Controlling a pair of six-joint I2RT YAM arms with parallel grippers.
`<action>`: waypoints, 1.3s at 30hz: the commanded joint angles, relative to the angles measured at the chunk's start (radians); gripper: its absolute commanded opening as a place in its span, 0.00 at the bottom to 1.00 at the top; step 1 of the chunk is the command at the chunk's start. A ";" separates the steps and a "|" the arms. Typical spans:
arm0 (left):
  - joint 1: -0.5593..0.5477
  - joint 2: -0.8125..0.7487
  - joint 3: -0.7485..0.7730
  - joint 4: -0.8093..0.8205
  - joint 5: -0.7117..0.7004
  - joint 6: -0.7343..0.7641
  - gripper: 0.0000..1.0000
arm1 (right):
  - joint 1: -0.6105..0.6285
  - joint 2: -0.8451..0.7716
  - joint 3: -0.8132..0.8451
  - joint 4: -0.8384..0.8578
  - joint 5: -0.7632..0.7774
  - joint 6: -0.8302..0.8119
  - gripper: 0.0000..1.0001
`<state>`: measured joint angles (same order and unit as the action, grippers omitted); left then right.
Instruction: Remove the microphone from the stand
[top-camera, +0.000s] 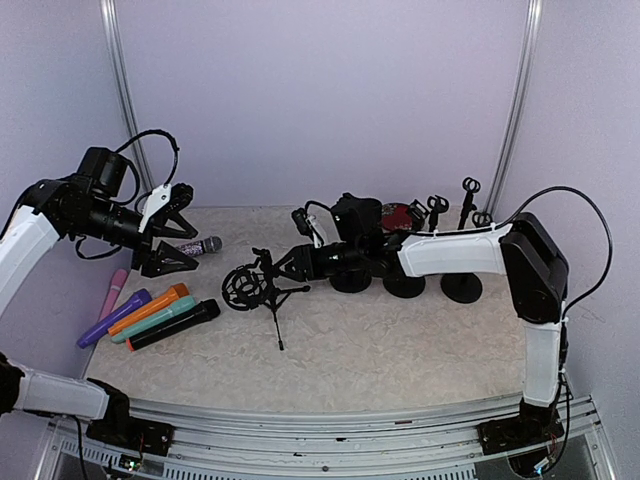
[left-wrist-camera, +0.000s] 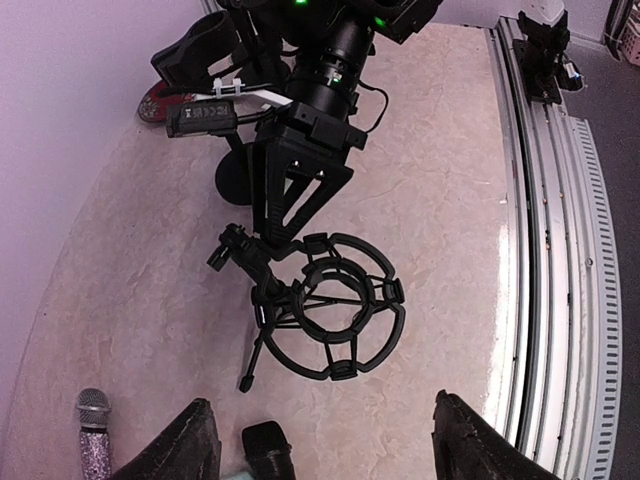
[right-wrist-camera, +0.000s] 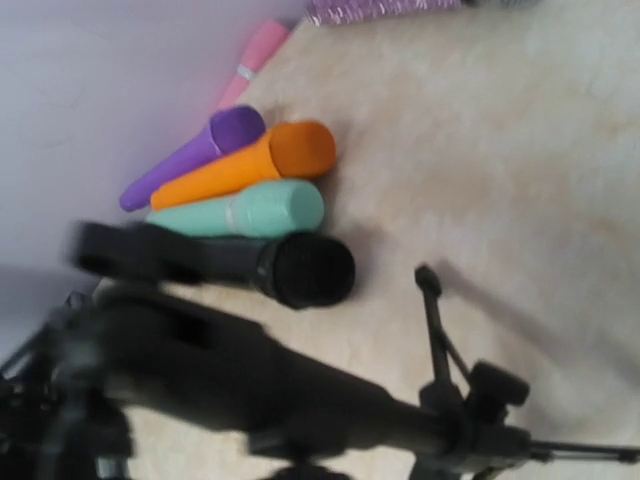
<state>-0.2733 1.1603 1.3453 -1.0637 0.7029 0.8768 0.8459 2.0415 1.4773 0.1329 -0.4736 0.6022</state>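
Left gripper (top-camera: 180, 230) spread, empty. Right gripper (top-camera: 284, 266) at 3 o'clock of stand (top-camera: 262, 290), grip unclear, blurred; should brace stand, avoid tipping.

The left arm (top-camera: 30, 240) is bending inward at the elbow, holding the left gripper (top-camera: 192, 243) raised, its fingers (left-wrist-camera: 185, 445) standing wide apart. The right arm (top-camera: 450, 252) is lying stretched low toward the left, the right gripper (top-camera: 280, 265) pointing back from ahead of those fingers; its own finger gap is showing too blurred to judge.
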 joint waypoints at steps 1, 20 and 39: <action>0.006 -0.021 0.010 -0.015 0.003 0.013 0.71 | 0.001 0.052 0.042 0.024 -0.038 0.042 0.43; 0.317 -0.015 -0.248 0.192 -0.054 -0.041 0.98 | 0.069 -0.008 0.038 -0.090 0.409 -0.230 0.35; 0.420 -0.186 -0.836 1.079 -0.239 -0.599 0.99 | 0.113 -0.687 -0.722 0.057 0.978 -0.264 1.00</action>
<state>0.1596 1.0164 0.6552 -0.3996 0.5922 0.5255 0.9546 1.5009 0.9146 0.1360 0.2405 0.3126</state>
